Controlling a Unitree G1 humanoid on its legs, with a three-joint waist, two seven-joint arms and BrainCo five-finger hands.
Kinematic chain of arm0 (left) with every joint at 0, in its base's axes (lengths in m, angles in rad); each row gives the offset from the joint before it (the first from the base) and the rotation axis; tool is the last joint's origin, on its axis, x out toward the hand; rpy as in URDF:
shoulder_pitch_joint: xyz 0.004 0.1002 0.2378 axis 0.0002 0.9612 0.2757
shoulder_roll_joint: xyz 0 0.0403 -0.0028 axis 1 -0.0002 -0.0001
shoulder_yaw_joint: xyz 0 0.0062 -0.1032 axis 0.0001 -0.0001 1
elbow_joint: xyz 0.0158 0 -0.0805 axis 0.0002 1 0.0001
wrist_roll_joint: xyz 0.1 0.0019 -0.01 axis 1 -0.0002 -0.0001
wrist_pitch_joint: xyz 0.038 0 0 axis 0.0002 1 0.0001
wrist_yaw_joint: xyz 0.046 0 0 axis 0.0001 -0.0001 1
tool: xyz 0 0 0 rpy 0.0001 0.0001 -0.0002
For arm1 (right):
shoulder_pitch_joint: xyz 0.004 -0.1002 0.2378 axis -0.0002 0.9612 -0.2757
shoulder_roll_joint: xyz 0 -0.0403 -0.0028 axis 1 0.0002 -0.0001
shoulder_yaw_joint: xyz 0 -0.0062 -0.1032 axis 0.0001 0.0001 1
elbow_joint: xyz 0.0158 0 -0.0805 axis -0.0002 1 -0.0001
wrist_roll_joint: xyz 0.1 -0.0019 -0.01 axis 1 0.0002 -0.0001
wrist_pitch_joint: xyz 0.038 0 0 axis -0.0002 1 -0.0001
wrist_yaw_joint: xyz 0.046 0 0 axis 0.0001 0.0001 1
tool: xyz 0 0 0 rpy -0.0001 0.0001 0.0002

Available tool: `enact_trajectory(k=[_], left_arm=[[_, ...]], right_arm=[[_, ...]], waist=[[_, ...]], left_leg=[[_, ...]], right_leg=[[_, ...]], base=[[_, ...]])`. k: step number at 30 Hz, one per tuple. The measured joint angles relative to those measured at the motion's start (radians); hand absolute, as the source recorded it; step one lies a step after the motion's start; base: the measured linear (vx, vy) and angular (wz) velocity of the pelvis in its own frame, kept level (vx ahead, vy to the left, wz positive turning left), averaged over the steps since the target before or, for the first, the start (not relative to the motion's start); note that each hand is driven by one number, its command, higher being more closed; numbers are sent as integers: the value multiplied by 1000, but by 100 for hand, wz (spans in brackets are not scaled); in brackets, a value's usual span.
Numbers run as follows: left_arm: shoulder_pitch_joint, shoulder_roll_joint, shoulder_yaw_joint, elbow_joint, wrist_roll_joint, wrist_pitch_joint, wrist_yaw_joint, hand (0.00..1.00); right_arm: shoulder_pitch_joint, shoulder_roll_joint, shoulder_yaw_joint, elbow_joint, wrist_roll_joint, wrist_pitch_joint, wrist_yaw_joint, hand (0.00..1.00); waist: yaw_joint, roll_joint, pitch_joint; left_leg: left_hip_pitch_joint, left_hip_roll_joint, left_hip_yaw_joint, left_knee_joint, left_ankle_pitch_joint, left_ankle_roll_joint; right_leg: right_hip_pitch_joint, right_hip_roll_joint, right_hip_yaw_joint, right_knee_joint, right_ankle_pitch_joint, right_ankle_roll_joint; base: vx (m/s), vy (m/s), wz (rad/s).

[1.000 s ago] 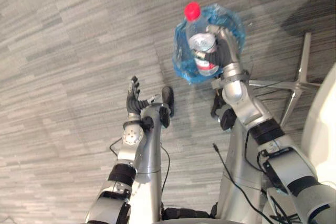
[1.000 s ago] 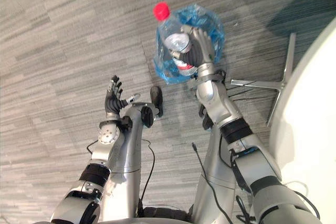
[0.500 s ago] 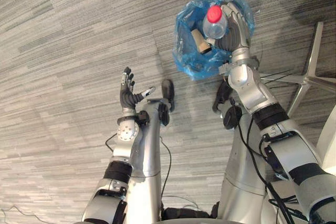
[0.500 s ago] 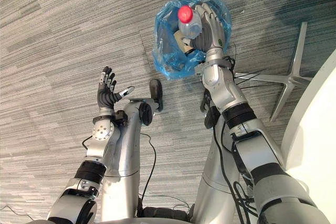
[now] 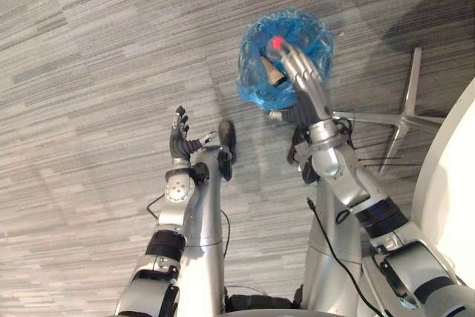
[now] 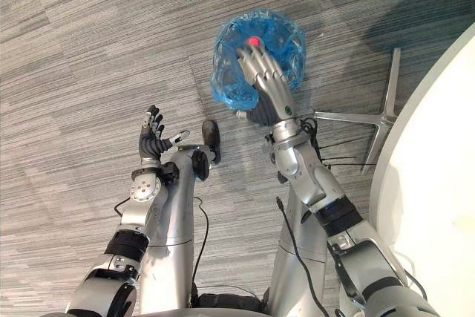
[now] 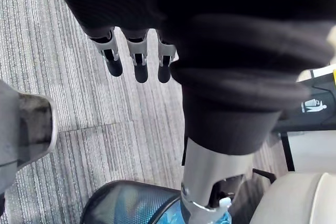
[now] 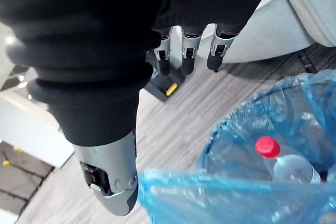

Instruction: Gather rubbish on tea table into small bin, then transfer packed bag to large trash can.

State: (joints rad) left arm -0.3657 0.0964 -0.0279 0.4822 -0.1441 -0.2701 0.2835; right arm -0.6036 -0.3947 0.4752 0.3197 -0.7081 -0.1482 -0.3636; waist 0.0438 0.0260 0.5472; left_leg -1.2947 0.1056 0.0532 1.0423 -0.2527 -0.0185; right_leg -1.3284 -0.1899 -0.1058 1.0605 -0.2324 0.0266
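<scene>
Left eye view: right robot hand is open over the blue bag in the small bin, fingers nearly straight across its mouth, having just let go of the bottle. Left robot hand spreads empty.

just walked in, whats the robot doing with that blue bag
The right hand is open over the blue bag in the small bin, fingers straight across its open top. A bottle with a red cap sits inside. The left hand is open and holds nothing. This appears to be still the gathering of rubbish into the small bin.
</scene>
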Motion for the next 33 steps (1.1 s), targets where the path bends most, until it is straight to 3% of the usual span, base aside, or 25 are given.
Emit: enact_trajectory(k=[5, 6, 11, 18, 26, 29, 33], left_arm=[[-3, 6, -4, 0, -1, -9, 0, 0], [-8, 6, -8, -1, -1, -17, 0, 0], [-44, 10, -12, -2, -5, -33, -2, 0], [-53, 27, -12, -5, -44, -17, -24, 0], [-52, 26, -10, -2, -41, -10, -24, 0], [-27, 16, -19, 1, -37, 17, -30, 0], [43, -17, -54, 0, -8, 42, -45, 0]], right_arm=[[-78, 39, 40, 213, -33, 12, 39, 0], [-103, 51, 50, 259, -40, 21, 43, 100], [-230, 72, 53, 443, -34, 66, 65, 100], [-300, 71, 34, 458, 85, 79, 76, 100], [-183, 81, -39, 172, 172, 67, 74, 100], [-115, 84, -91, 62, 225, 62, 68, 100], [46, 121, -153, -99, 306, 46, 66, 100]], waist=[[1, 0, 0], [4, 0, 0], [27, 0, 0], [30, 1, 0], [27, 0, 0], [24, 0, 0], [20, -11, -6]], left_leg=[[-10, -4, -6, -25, 10, -14], [-20, -5, -12, -27, 12, -17], [-72, -23, -28, -26, 32, -23], [-90, -25, -40, -11, 34, -26], [-71, -20, -50, -7, 35, -29], [-9, -18, -51, -21, 34, -28], [166, -15, -49, -110, 37, -31]], right_leg=[[-10, -2, -8, -12, 0, 0], [-20, -2, -12, -11, 0, 0], [-75, -19, -17, 25, -7, -1], [-91, -21, -23, 44, -21, 5], [-60, -18, -36, 37, -20, 1], [7, -14, -40, 17, -21, 2], [185, -3, -55, -71, -19, 1]], base=[[-10, 7, 4], [-14, 6, 6], [-18, 6, 18], [-25, 17, 5], [-14, 29, -1], [0, 0, 0], [-7, 7, 0]])
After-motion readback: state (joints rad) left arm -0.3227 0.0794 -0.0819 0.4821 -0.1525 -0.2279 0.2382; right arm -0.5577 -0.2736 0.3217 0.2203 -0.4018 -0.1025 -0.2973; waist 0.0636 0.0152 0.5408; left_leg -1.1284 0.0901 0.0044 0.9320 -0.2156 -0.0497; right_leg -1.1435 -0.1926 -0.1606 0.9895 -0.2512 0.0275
